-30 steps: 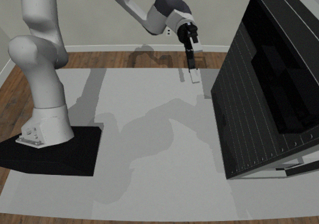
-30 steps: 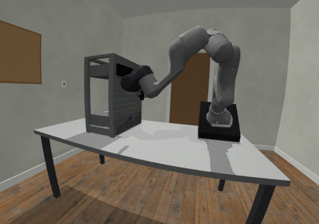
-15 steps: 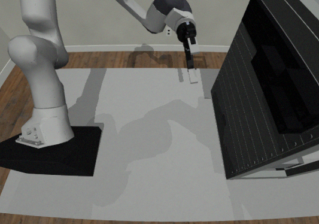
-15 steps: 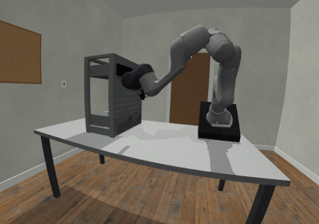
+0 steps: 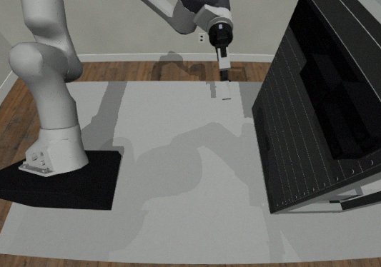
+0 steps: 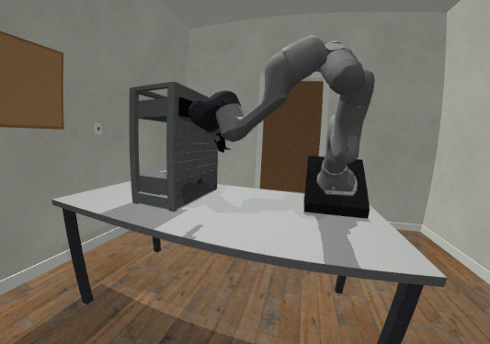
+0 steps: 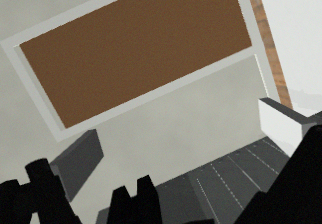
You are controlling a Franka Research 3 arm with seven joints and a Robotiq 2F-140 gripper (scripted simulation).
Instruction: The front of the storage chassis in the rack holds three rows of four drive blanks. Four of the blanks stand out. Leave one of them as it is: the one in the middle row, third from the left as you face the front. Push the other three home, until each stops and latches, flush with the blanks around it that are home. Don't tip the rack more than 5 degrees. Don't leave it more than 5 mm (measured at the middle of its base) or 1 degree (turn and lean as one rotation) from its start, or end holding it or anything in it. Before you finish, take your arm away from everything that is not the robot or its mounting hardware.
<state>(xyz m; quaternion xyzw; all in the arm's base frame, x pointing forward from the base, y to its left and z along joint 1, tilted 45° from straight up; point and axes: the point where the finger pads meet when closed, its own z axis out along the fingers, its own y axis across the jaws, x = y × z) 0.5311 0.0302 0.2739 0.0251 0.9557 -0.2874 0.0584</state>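
The dark grey slatted metal rack (image 5: pixel 298 135) stands at three o'clock on the white table (image 5: pixel 176 214) in the top view; its drive blanks cannot be made out. The black two-finger gripper (image 5: pixel 225 83), at twelve o'clock, hangs spread apart and empty. Best push squarely and gently, so the rack neither slides nor tips.

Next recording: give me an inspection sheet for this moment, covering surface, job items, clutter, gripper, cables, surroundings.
Surface: white table, shadows across it.
Job's things: dark rack upright near one table end; drive blanks not distinguishable.
Clutter: nothing seen.
Gripper: gripper open, holding nothing, beside the rack's slatted face, no contact visible.
Cables: nothing seen.
Surroundings: black base plate under the arm, brown door, wall board, wooden floor.
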